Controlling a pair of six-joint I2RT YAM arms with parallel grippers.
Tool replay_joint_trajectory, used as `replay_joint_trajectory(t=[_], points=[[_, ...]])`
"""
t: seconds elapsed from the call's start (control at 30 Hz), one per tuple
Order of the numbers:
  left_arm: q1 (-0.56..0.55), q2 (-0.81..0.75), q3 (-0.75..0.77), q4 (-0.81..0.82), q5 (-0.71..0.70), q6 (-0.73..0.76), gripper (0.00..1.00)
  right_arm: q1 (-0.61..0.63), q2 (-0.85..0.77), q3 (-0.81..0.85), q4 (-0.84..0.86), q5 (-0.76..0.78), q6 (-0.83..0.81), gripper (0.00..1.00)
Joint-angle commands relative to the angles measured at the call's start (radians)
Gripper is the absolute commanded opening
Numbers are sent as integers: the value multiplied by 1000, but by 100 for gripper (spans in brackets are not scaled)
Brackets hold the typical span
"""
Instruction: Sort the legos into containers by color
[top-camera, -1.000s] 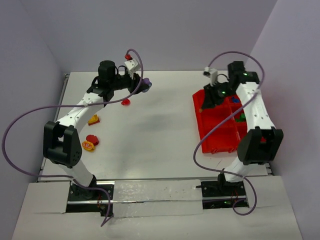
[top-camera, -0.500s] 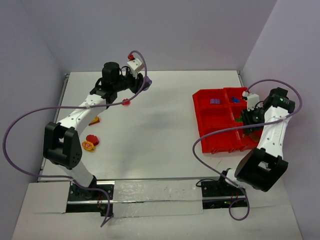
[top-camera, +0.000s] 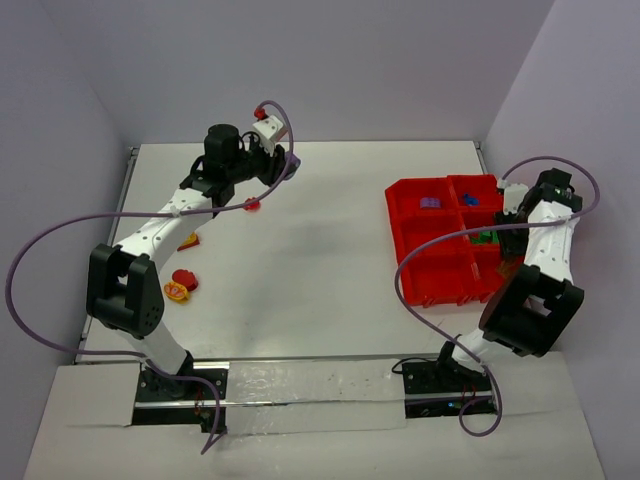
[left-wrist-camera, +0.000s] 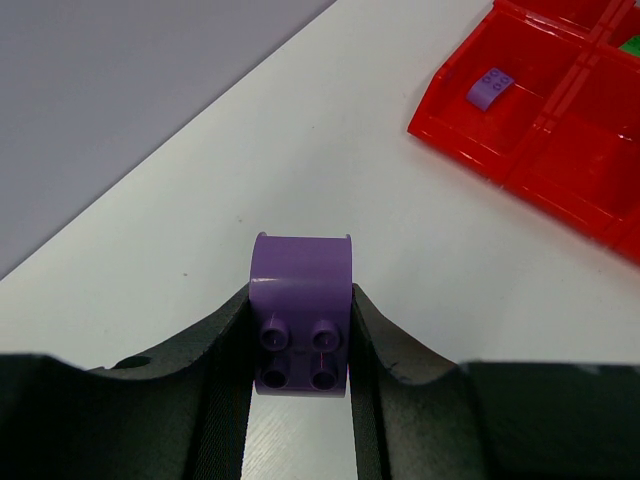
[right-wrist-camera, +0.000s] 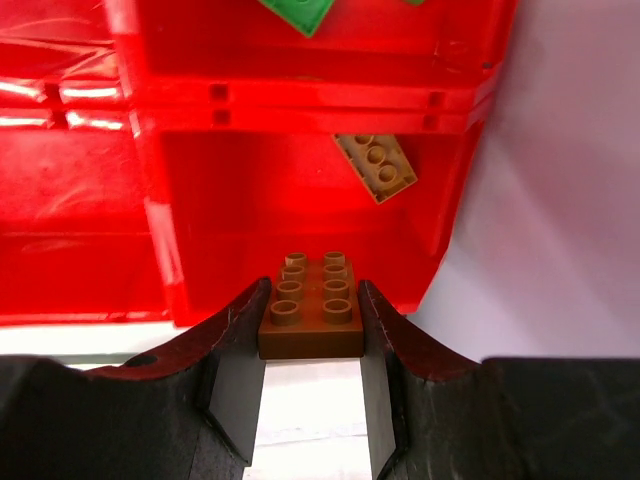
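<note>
A white table (top-camera: 320, 270) fills the middle of the top view, with pale lavender walls (top-camera: 380, 60) at the upper, left and right sides. A grey metal rail (top-camera: 125, 190) runs along the table's left edge. Low in the frame, a shiny, crinkled silver strip (top-camera: 310, 385) lies across the near edge. In the left wrist view a tiny dark speck (left-wrist-camera: 238, 221) marks the tabletop

Table (top-camera: 320, 290): white matte top, plain.
Back wall (top-camera: 300, 60): pale lilac, bare, meets tbl's far edge.
Left wall (top-camera: 50, 170) & right wall (top-camera: 590, 110): same lilac, along L/R edges.
Rail (top-camera: 127, 185): grey metal, L edge.
Near edge: shiny strip (top-camera: 310, 385) across front.
Light: soft, even; faint shadow mid-tbl.
</note>
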Motion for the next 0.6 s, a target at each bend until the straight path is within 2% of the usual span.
replay_joint_trajectory(t=[0.0,0.43,0.57], points=[[-3,-16,29,-9,-16,-6,0,16,4,-32,61,76,36,0],[-3,17,87,-78,8,16,0,62,0,-145,121,148,77,1],[-3,30,107,-108,25,16,0,75,20,-152,142,141,94,30]])
